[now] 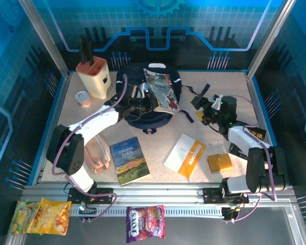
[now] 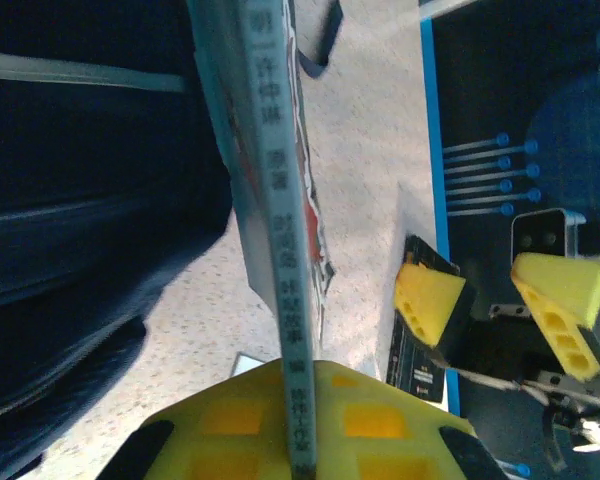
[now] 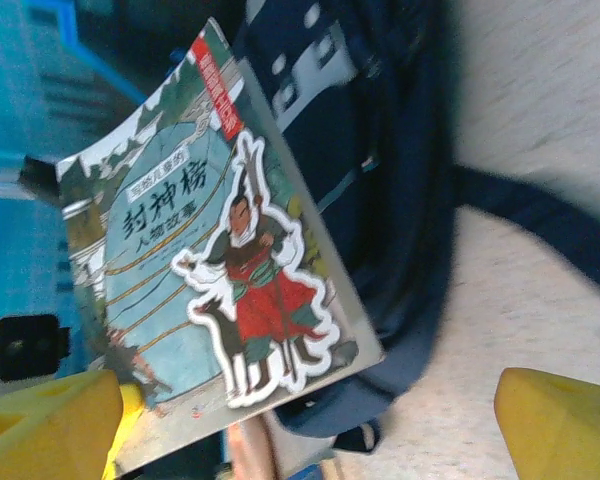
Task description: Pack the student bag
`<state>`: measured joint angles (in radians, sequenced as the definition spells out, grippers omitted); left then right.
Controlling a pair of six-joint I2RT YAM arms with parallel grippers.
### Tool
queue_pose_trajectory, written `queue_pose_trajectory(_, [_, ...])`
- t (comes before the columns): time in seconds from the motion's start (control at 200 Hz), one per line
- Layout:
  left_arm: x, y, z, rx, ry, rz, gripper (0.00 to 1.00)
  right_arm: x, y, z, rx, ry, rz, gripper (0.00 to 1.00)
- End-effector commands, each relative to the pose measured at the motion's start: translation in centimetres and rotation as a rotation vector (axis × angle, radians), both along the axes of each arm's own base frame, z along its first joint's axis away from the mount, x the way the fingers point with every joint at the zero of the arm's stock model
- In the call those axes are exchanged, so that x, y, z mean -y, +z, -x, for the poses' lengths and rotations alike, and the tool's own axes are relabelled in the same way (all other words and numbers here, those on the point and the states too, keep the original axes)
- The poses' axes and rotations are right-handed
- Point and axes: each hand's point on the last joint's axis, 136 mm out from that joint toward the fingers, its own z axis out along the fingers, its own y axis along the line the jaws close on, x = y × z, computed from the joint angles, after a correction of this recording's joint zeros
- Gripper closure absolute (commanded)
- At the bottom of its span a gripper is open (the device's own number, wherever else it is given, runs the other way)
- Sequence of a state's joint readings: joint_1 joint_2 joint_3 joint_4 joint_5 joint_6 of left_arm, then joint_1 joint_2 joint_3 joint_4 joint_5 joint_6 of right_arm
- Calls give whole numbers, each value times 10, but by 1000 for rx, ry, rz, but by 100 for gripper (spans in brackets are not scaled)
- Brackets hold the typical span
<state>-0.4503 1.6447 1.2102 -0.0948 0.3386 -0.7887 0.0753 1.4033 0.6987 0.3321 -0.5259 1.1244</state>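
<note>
Sees student bag (image 1: 149, 116) at twelve o'clock on the bench (image 1: 219, 137), partly hidden under a storybook (image 1: 161, 89). Clamps its edge in left gripper (image 2: 295, 405) jaws; holds right gripper (image 1: 203, 111) jaws wide, empty, at three o'clock.

The left pincer (image 2: 298, 420) clamps a book (image 2: 275, 180) over the student bag (image 2: 90, 230).

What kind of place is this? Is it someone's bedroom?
Probably a robot test booth, not a bedroom: two robot arms bolted to a metal frame, blue printed walls around a table with a backpack.
</note>
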Motion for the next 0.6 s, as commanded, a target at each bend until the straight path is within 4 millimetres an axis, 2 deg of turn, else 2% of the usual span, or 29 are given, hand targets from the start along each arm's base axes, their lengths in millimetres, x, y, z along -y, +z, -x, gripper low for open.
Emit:
queue_pose_trajectory(0.0, [-23,26,-5,63,128,74,100,-40,15,-5,42,47,-143,4])
queue_pose_trajectory(0.13, [-44,23,0,30,255,95,100,-84,15,-3,29,94,-191,6])
queue_pose_trajectory(0.245, [-51,22,5,7,321,148,100,-113,11,-1,21,108,-174,7])
queue_pose_trajectory(0.39, [-50,19,6,-24,344,207,100,-131,-6,3,-18,82,-166,8])
queue_pose_trajectory(0.595, [-43,9,9,-78,324,247,100,-150,1,-3,0,86,-249,10])
